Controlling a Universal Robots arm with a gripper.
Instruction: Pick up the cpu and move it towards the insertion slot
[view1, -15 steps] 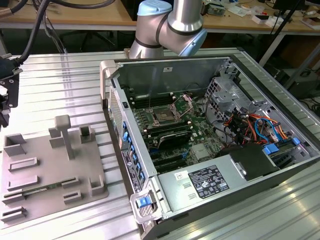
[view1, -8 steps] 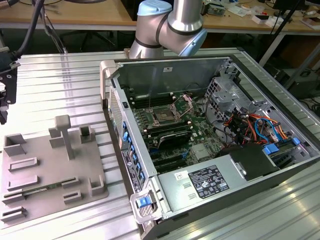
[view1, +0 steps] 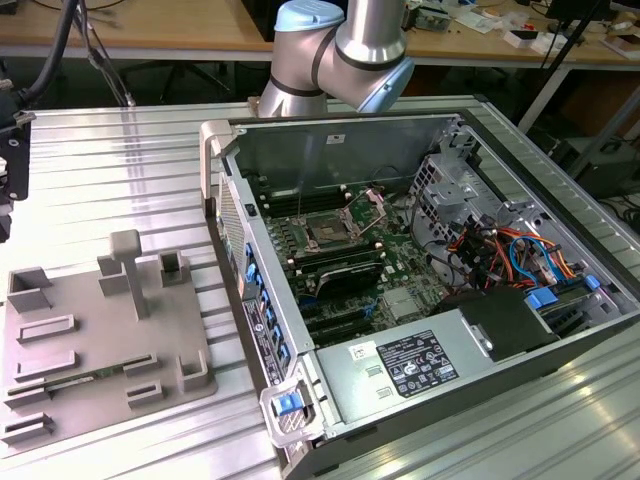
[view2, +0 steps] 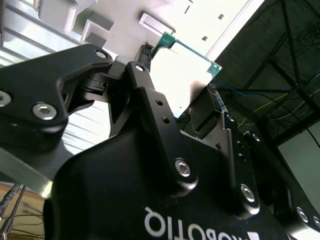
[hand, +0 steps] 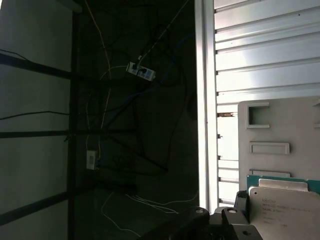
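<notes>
The cpu (view2: 186, 67) is a flat square chip with a pale silvery top and a green rim. In both wrist views my gripper (view2: 179, 74) is shut on it, one black finger (view2: 144, 54) on each side. The chip (hand: 287, 207) hangs above the grey tray (hand: 280, 127), close to the table's edge. In the exterior view the insertion slot (view1: 328, 233) lies on the motherboard inside the open computer case. It has a brownish centre, and its metal load plate (view1: 371, 204) is swung up.
The grey tray (view1: 90, 340), with raised blocks and recesses, lies on the ribbed metal table at the exterior view's left. The case wall (view1: 232, 230) stands between tray and motherboard. The arm's base stands behind the case's far side. Cables and drive cages (view1: 500, 250) fill the case's other end.
</notes>
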